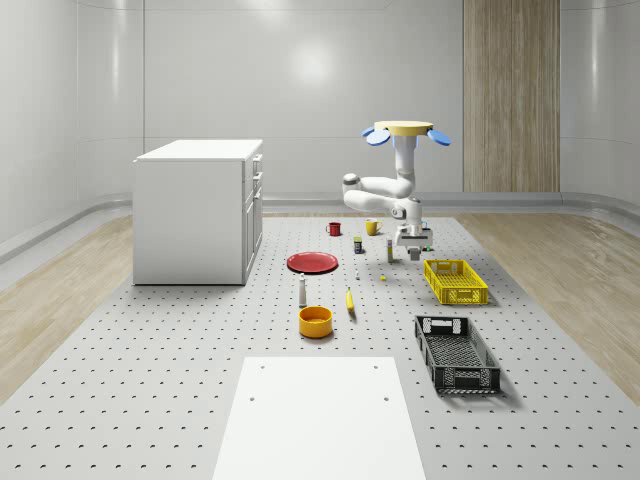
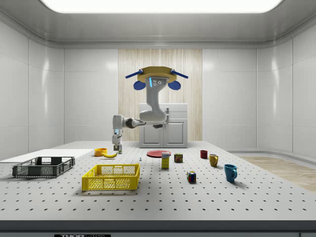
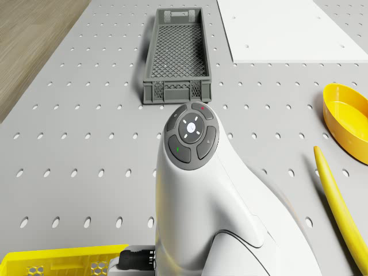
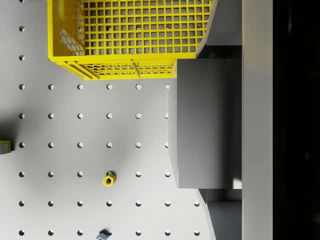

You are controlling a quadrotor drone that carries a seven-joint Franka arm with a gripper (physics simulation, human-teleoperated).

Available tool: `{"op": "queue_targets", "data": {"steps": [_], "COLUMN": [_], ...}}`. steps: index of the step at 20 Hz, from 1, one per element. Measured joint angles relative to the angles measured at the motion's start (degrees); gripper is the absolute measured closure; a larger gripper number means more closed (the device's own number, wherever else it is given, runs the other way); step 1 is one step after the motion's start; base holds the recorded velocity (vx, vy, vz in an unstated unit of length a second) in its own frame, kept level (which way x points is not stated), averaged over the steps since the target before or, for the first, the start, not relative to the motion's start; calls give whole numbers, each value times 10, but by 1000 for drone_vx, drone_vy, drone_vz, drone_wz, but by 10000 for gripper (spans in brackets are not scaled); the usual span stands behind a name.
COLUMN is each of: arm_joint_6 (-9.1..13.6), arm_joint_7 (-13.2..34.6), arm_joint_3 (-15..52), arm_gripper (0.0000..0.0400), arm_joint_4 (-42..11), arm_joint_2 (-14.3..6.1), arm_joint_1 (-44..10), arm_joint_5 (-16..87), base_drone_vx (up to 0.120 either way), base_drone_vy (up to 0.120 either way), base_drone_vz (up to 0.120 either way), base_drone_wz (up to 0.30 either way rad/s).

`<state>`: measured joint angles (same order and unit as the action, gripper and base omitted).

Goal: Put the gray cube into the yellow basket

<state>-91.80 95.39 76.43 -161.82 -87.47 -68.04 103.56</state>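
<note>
No readable text, label, brand or number on anything.

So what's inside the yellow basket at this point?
Nothing visible inside the yellow basket: bare mesh floor where it shows. The gray cube, held in the gripper above the table, covers one corner, so that part is unknown.

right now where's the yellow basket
In the whole-scene view the yellow basket sits right of centre, beyond the black crate, just below the claw.

Drone (image 1: 407, 130) hovers; hand (image 1: 414, 249) near yellow basket (image 1: 455, 281)
</note>
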Motion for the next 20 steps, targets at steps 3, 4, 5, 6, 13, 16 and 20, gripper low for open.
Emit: {"op": "queue_targets", "data": {"steps": [3,4,5,6,13,16,20], "arm_joint_6": [-1,-2,-2,-3,-6,-7,-8], "arm_joint_7": [0,0,0,1,1,1,2], "arm_joint_3": [0,0,0,0,1,1,1], "arm_gripper": [150,150,150,150,150,150,150], "arm_joint_4": [0,0,0,0,0,0,0], "arm_joint_2": [-1,-2,-2,-3,-6,-7,-9], "arm_joint_1": [0,0,-1,-1,-1,-2,-2], "arm_joint_5": [-1,-1,-1,-1,-3,-3,-4], "base_drone_vx": [0,0,0,0,0,0,0], "base_drone_vy": [120,120,120,120,120,120,120], "base_drone_vz": [0,-40,-120,-120,-6,0,0], "base_drone_wz": [0,0,0,0,0,0,0]}}
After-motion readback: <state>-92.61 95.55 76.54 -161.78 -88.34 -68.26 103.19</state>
